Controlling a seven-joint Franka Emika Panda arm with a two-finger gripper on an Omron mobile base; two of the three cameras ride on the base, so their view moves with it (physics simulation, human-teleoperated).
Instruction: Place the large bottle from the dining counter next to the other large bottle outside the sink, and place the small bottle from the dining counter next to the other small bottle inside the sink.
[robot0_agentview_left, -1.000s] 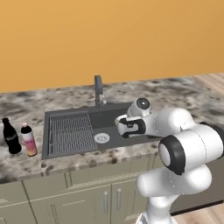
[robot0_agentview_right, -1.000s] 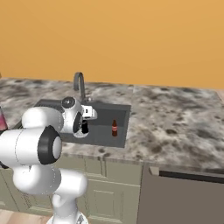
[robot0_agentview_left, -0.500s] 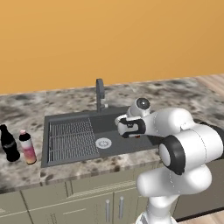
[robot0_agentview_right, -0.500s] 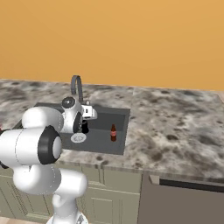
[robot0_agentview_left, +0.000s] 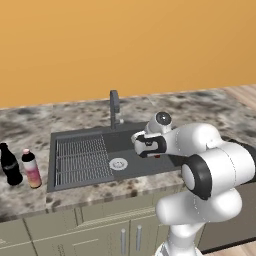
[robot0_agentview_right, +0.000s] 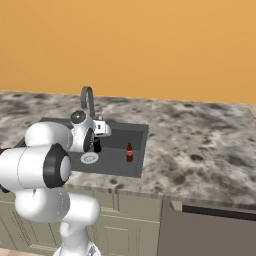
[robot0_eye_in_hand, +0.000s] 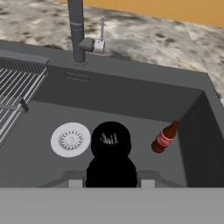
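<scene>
Gripper (robot0_eye_in_hand: 111, 183) we see pinching small dark bottle (robot0_eye_in_hand: 110, 153) over sink (robot0_eye_in_hand: 144, 111) (red bottle (robot0_eye_in_hand: 165, 137) near, apart).

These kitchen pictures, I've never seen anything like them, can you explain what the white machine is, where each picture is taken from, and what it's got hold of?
The white machine is a robot arm on a base, in a computer-rendered kitchen. Two pictures come from cameras on the base, behind the arm to its left and right. The third looks along the gripper itself, down into the sink.

The gripper is shut on the small bottle, a short, nearly black one, and holds it over the basin near the round drain. In the hand view that bottle is the dark shape at the bottom. The other small bottle, red, stands in the basin's corner beside it. A dark tap rises behind the sink.

On the speckled counter left of the sink stand the large bottle, pink, and the other large bottle, all dark, side by side.
</scene>
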